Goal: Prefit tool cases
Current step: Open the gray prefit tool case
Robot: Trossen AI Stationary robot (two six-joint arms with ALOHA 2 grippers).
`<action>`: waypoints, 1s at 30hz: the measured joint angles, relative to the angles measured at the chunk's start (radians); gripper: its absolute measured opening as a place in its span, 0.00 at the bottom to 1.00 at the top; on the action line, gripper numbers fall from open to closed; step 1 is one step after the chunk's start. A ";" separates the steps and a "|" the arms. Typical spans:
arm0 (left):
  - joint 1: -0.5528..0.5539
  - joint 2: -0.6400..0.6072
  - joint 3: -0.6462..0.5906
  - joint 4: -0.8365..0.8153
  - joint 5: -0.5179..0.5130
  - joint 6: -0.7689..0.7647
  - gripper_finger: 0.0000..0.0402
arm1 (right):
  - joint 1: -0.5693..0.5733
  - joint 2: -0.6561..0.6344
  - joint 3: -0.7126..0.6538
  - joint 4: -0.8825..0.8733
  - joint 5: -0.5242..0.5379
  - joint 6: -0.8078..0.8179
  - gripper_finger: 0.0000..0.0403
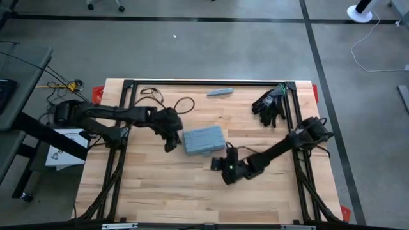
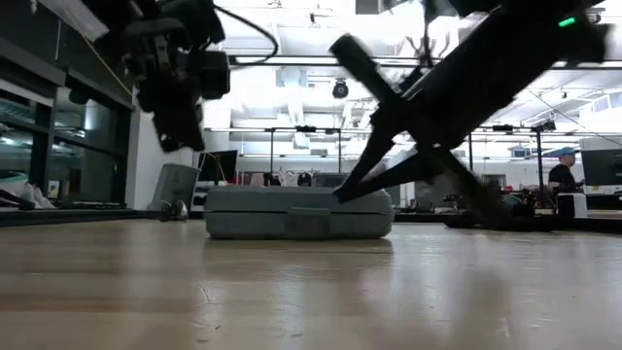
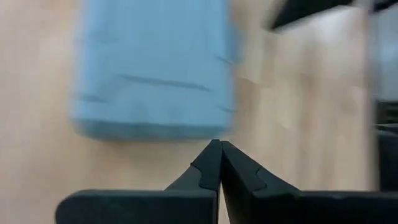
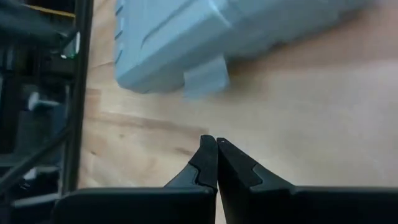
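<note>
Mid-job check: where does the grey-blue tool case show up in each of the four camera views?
High view: the tool case lies mid-table, between the two claws.
Low view: closed and flat at centre, on the wood.
Left wrist view: upper left, beyond the shut left claw.
Right wrist view: along the top, latch tab facing the shut right claw.
Shared landmark: the wooden tabletop.

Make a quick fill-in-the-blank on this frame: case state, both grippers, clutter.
1. The tool case lies flat on the table with its lid ____.
2. The left gripper has its fingers ____, beside the case.
3. The right gripper is shut and holds ____.
4. The black gloves lie near the table's ____ arm side.

Missing words: closed; shut; nothing; right
</note>
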 joint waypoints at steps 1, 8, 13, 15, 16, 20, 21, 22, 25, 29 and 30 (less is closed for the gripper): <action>0.009 -0.001 0.014 -0.017 -0.053 0.034 0.00 | 0.015 0.000 0.000 -0.009 0.019 0.028 0.00; 0.130 0.081 0.030 -0.005 -0.169 0.225 0.00 | 0.059 0.014 0.000 -0.042 0.060 0.141 0.01; 0.217 0.227 0.030 0.021 -0.103 0.269 0.00 | 0.052 0.021 0.000 0.008 0.115 0.141 0.11; 0.233 0.279 0.030 0.032 -0.038 0.257 0.00 | 0.044 0.021 0.000 0.011 0.115 0.141 0.17; 0.237 0.300 0.030 0.036 0.008 0.245 0.00 | 0.040 0.021 0.000 0.012 0.110 0.142 0.20; 0.200 0.353 0.029 0.056 0.186 0.194 0.01 | 0.019 0.022 -0.001 0.001 0.038 0.144 0.28; 0.178 0.359 0.029 0.062 0.211 0.189 0.01 | 0.015 0.022 -0.002 0.001 0.032 0.144 0.29; 0.155 0.360 0.029 0.066 0.226 0.187 0.01 | 0.012 0.022 -0.007 0.004 0.030 0.150 0.30; 0.085 0.361 0.030 0.084 0.228 0.183 0.01 | 0.007 0.022 -0.030 0.003 0.034 0.195 0.30; 0.017 0.361 0.030 0.098 0.217 0.161 0.01 | 0.011 0.020 -0.061 0.003 0.070 0.270 0.30; 0.007 0.361 0.030 0.101 0.217 0.152 0.01 | 0.016 0.018 -0.068 0.004 0.089 0.294 0.30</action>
